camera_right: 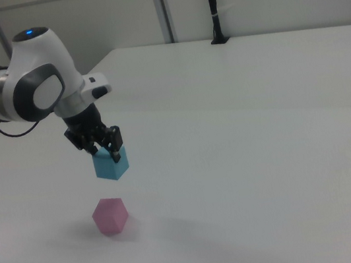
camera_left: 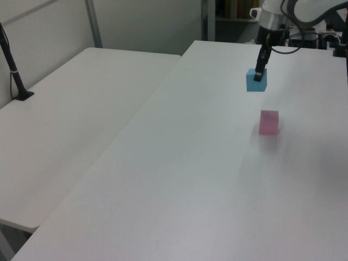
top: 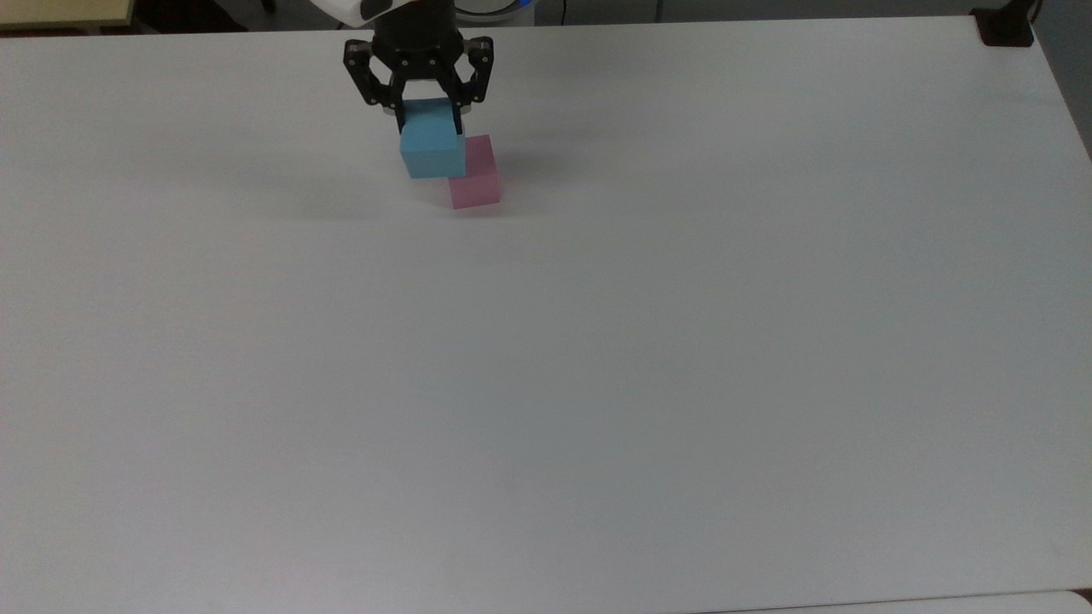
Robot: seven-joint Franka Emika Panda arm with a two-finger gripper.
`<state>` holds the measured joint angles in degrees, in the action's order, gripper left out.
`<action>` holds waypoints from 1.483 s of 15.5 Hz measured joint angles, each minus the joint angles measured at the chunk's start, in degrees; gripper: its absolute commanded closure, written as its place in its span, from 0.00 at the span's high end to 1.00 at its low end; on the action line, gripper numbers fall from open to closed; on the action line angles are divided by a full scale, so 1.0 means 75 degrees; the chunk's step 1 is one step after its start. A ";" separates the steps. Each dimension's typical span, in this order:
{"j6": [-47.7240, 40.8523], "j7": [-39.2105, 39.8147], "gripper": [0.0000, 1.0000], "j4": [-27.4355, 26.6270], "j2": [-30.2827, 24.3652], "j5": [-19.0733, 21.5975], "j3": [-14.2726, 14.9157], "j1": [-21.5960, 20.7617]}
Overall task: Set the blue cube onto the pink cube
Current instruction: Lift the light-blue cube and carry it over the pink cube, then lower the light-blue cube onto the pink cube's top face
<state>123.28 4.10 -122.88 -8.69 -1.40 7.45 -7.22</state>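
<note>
The pincer (top: 431, 126) is hanging above the white counter (top: 597, 341) with its two black fingers (camera_right: 116, 155) closed against opposite sides of the blue cube (top: 432, 149), holding it clear of the surface. In the right view the blue cube (camera_right: 112, 164) is floating well above the counter (camera_right: 251, 186), with open air showing beneath it, and the pincer (camera_right: 102, 151) is gripping its upper part.

The pink cube (top: 474, 181) is sitting alone on the counter, untouched. In the top view the blue cube is overlapping the pink one's upper left corner, covering part of it. The right view is showing the pink cube (camera_right: 110, 215) below the blue one and a little toward the right view's left, with a clear gap between them. In the left view the blue cube (camera_left: 256, 80) is hanging higher in the picture than the pink cube (camera_left: 268, 122), the two apart, and the pincer (camera_left: 259, 74) is slanting down and to the left from the white arm (camera_left: 304, 10).

A black post (camera_left: 12, 64) is standing at the far edge of the neighbouring table (camera_left: 70, 109) in the left view.
</note>
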 measured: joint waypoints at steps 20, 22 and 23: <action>0.0000 0.0924 0.70 -0.1117 -0.0244 0.0000 -0.0010 -0.0358; 0.0000 0.0924 1.00 -0.1117 -0.0235 0.0000 -0.0010 -0.0358; 0.0000 0.0923 1.00 -0.1118 -0.0222 0.0000 -0.0010 -0.0358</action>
<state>123.28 11.03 -131.27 -10.36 -1.40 7.37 -9.90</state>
